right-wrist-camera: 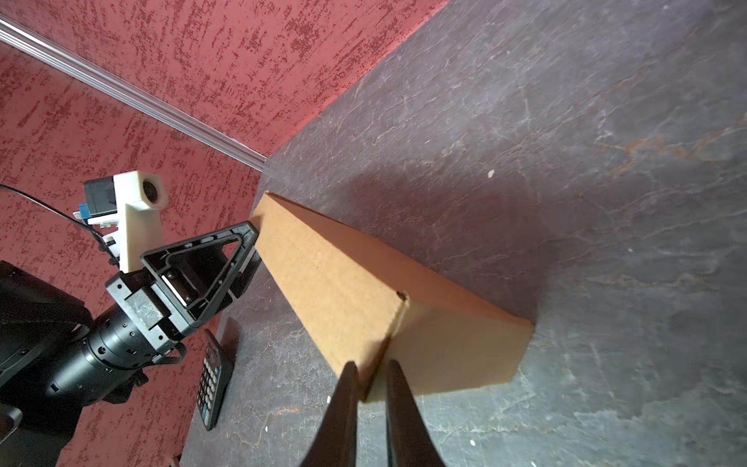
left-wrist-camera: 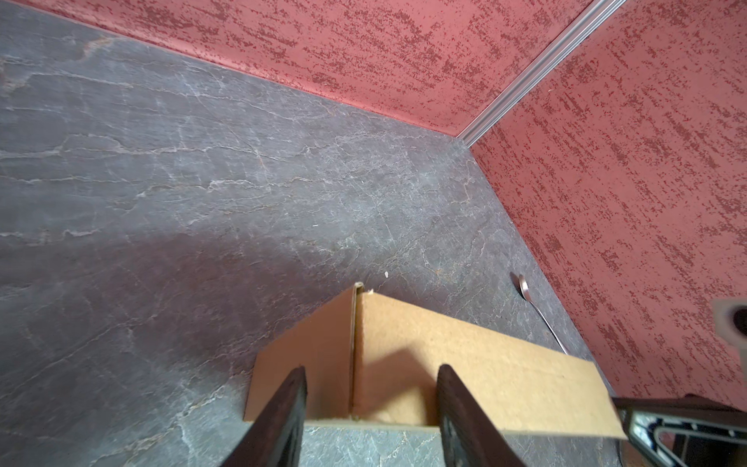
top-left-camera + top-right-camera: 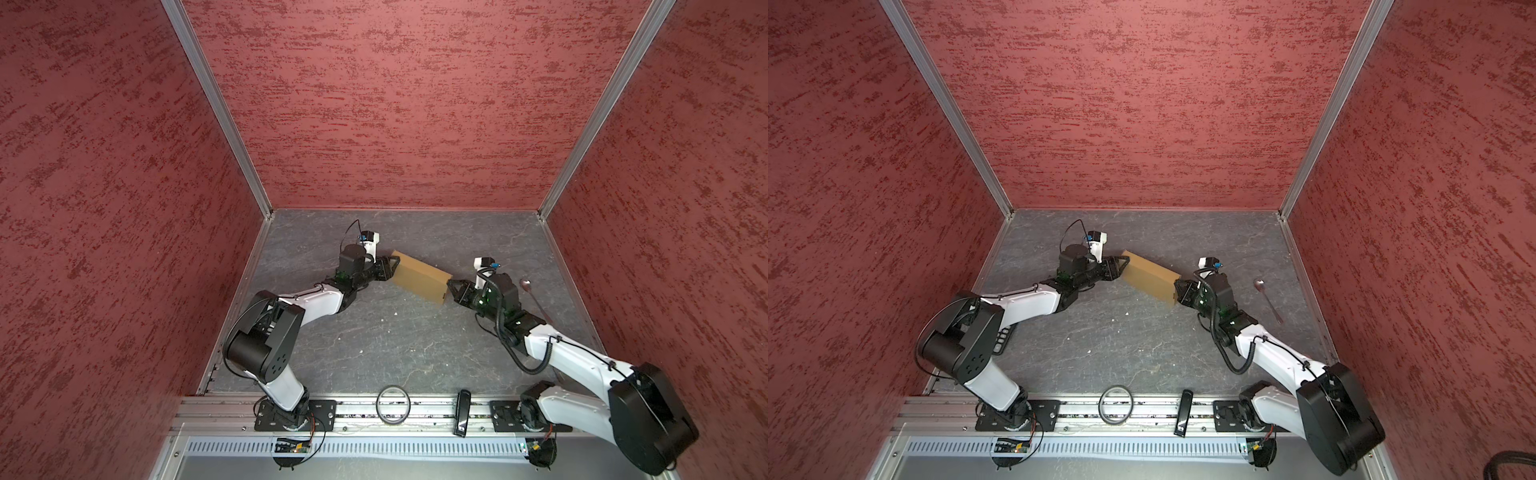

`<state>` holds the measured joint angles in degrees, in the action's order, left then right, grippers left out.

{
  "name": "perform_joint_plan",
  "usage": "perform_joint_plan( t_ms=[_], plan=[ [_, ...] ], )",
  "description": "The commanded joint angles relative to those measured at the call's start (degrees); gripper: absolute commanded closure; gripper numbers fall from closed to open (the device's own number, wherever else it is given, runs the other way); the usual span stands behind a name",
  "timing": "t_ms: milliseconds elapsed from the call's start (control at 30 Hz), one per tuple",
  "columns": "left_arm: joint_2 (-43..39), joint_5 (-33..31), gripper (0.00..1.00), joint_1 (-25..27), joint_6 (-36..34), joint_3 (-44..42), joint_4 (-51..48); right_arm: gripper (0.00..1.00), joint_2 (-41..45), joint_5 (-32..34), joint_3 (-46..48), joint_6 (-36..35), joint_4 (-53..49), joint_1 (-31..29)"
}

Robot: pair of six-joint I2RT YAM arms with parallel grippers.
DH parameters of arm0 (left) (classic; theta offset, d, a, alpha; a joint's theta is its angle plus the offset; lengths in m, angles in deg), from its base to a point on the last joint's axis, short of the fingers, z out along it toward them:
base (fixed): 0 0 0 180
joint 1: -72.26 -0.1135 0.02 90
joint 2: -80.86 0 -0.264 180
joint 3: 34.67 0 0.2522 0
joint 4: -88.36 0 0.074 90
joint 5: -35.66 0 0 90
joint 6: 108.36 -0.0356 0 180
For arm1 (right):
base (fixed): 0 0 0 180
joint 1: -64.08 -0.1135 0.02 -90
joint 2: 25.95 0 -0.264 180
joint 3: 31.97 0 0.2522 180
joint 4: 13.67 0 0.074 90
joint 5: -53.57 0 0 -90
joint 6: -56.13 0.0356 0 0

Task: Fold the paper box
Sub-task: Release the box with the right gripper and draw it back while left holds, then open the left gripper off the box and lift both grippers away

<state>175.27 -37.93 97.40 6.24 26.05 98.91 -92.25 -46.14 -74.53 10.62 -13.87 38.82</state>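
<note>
The box [image 3: 419,276] lies mid-frame in both top views, slanting from upper left to lower right held above the table [image 3: 374,345], already folded into a shallow closed shape, with a gripper at each end. In its wrist view the right gripper [image 1: 372,364] is nipped narrowly on the box's near corner edge, cardboard between its fingers. The left gripper [image 2: 370,368] stands with its jaws apart, straddling the far corner and leaning on it without clamping anything I can make out. The risk is that the hold is one-sided. A thin pinch on a corner could crush or tear the board, or slip off if the arm pulls. With the left jaws loose, any push could pivot the box about that pinch. The corner seam seen in the left wrist view gapes a little, so a flap might spring out. A wide swing could also reach the spoon [image 3: 536,299] at mid-right. The box is unprinted. The keys of the calculator [image 1: 214,384] are too small to read, and no other writing shows.
</note>
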Motion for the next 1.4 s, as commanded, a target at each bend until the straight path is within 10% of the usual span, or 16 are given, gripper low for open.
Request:
perform_joint_plan(
  t_ms=[0, 467, 1133, 1367],
  plan=[
    [0.8, -3.3, 0.48, -0.4, -1.5, -1.8, -11.4, 0.83, 0.4, -1.1, -1.3, -3.4, -8.5, 2.1],
    [-10.8, 1.5, 0.34, -4.3, -5.0, 3.4, -23.2, 0.52, 2.7, -0.7, -15.6, -9.0, -24.8, 4.2],
    [-14.1, 2.9, 0.51, -8.1, -4.7, 5.0, -38.3, 0.6, -3.6, -1.2, -17.2, -12.4, -34.9, 2.1],
    [-17.7, -4.2, 0.38, -8.4, -3.5, 0.1, -37.1, 0.49, -0.6, 5.0, -9.2, -15.8, -21.5, 0.0]
  ],
)
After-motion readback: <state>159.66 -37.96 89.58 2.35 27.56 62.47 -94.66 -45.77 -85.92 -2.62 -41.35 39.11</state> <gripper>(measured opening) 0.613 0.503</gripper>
